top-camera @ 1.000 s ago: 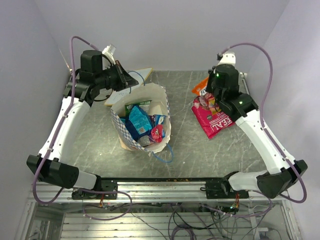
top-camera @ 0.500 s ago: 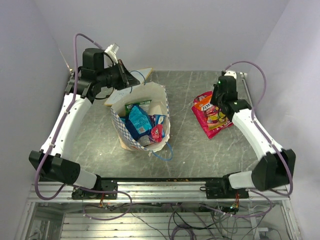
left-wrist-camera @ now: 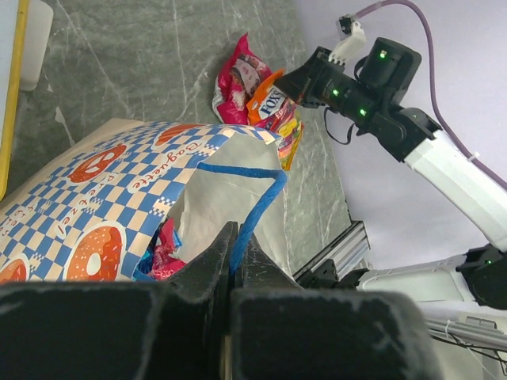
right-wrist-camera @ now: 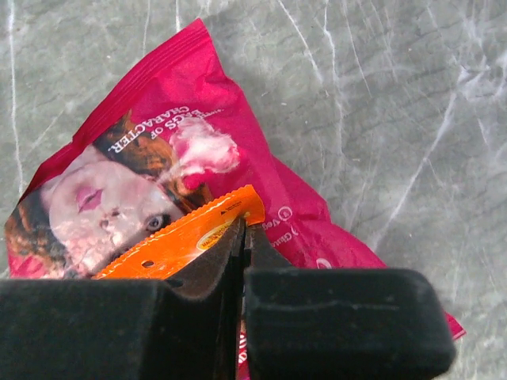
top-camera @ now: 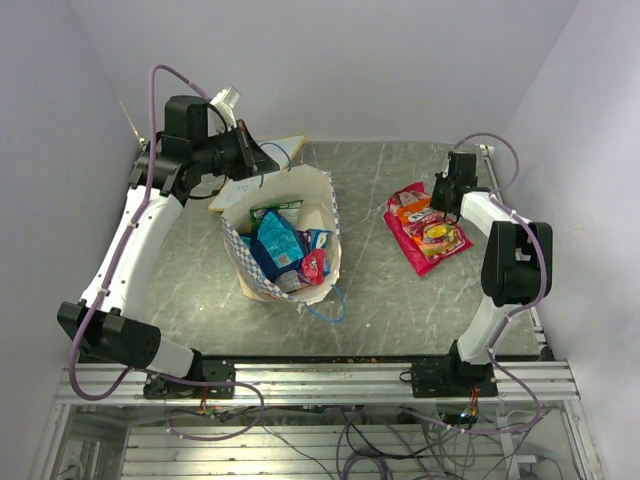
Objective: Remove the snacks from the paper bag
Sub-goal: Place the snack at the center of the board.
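snacks [top-camera: 280,245] sit in paper bag [top-camera: 320,212]; left fingers [left-wrist-camera: 225,244] pinch its handle [left-wrist-camera: 257,202], right fingers [right-wrist-camera: 235,239] pressed together.

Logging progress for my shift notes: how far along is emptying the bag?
Done: a red bag lies out on the table. In hand: the right gripper pinches an orange packet on top of it, while the left gripper holds the paper bag by its blue handle. Left: a blue packet and others sit inside.
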Controlling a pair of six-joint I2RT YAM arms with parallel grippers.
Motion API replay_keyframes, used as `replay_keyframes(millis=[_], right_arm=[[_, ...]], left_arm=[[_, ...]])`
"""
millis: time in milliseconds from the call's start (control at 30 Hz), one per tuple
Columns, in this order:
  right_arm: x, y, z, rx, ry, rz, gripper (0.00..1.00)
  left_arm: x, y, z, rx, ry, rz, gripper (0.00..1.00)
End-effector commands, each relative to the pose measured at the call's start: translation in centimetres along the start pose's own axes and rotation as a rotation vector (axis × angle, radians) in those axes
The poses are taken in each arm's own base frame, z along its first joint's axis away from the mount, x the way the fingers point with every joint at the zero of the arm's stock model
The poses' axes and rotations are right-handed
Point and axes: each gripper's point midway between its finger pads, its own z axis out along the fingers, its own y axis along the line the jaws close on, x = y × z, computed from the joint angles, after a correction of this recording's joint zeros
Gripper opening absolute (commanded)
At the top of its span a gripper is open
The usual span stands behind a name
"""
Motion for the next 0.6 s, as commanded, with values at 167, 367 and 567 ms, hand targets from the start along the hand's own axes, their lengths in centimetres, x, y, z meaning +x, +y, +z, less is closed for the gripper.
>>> replay_keyframes(millis=[167, 367, 567], right_arm=[[-1.6, 0.5, 1.3, -0.063, 0.024, -0.001, 0.02], [-3.8, -0.5, -3.7, 0.011, 0.027, 0.046, 0.42], [-1.0, 2.7, -9.6, -0.186, 0.019, 0.134, 0.58]], left_arm=[[-0.5, -3.4, -1.9, 0.11, -0.035, 0.055, 0.07], [-0.7, -4.3, -1.9, 0.165, -0.05, 0.023, 0.07], [-0.6, -4.8, -1.7, 0.211, -0.062, 0.0, 0.07]])
